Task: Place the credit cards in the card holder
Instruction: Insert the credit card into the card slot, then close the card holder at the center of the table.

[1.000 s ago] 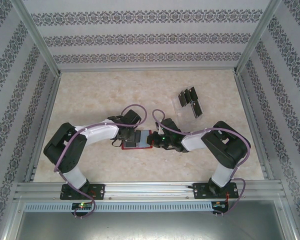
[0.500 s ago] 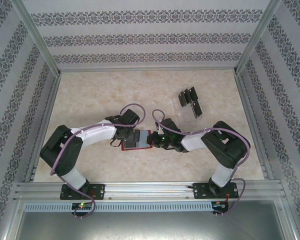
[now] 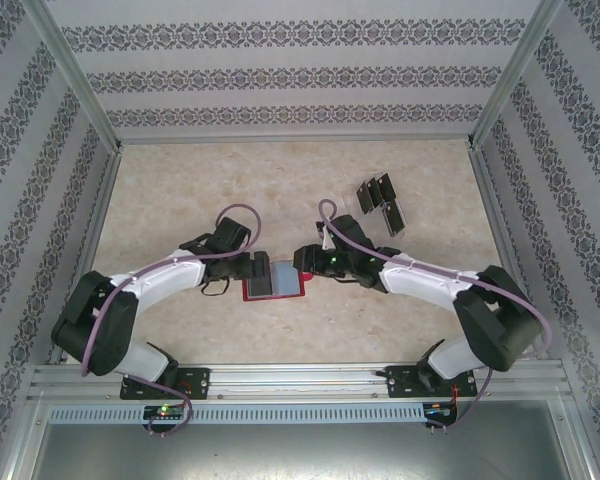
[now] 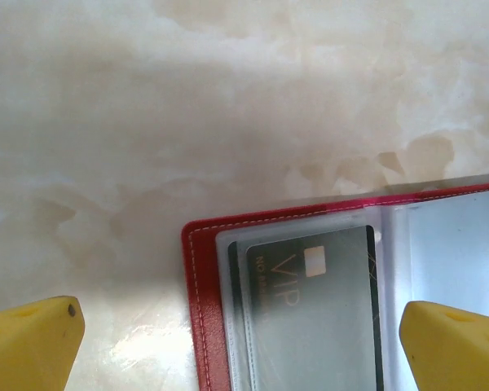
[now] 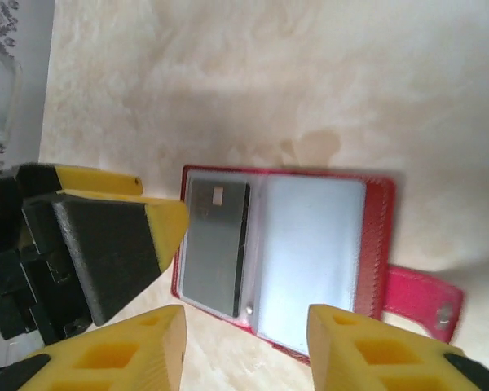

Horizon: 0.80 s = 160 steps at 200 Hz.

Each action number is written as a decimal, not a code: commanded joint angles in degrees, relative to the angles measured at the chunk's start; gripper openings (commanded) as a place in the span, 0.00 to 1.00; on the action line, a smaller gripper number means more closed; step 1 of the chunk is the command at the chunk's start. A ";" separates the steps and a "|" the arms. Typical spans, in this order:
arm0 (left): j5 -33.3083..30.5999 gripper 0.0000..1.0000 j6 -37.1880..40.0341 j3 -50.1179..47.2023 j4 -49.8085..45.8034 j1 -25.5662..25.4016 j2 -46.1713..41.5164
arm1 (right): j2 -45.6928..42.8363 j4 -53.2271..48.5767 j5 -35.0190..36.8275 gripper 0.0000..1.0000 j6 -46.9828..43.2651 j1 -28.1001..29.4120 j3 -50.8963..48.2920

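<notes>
Left end effector (image 4: 240, 346) and right end effector (image 5: 244, 342) both spread apart, empty, flanking the open card holder (image 3: 277, 280).
One credit card (image 5: 216, 248) sits in holder's clear pocket, side away from snap tab (image 5: 420, 297); other credit cards (image 3: 382, 203) on clear rack (image 3: 357, 206), well apart on bench (image 3: 180, 190).

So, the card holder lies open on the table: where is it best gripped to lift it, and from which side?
Probably by the snap tab, approached from the right with the right gripper. The card holder lies flat and open, so its body offers little edge to pinch, while the tab sticks out past its right edge.
</notes>
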 commanded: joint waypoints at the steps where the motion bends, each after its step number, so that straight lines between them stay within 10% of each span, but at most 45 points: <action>1: 5.63 1.00 -2.39 -2.70 7.74 2.16 -2.73 | -0.98 -13.74 7.87 0.49 -5.98 -0.40 2.21; 96: 11.57 1.00 -2.71 -6.45 14.77 3.83 -3.72 | 6.05 -14.81 11.05 0.41 -7.77 0.36 4.53; 160: 10.70 1.00 -1.94 -7.80 15.21 4.21 -2.92 | 7.46 -13.56 10.49 0.01 -7.94 -0.05 4.13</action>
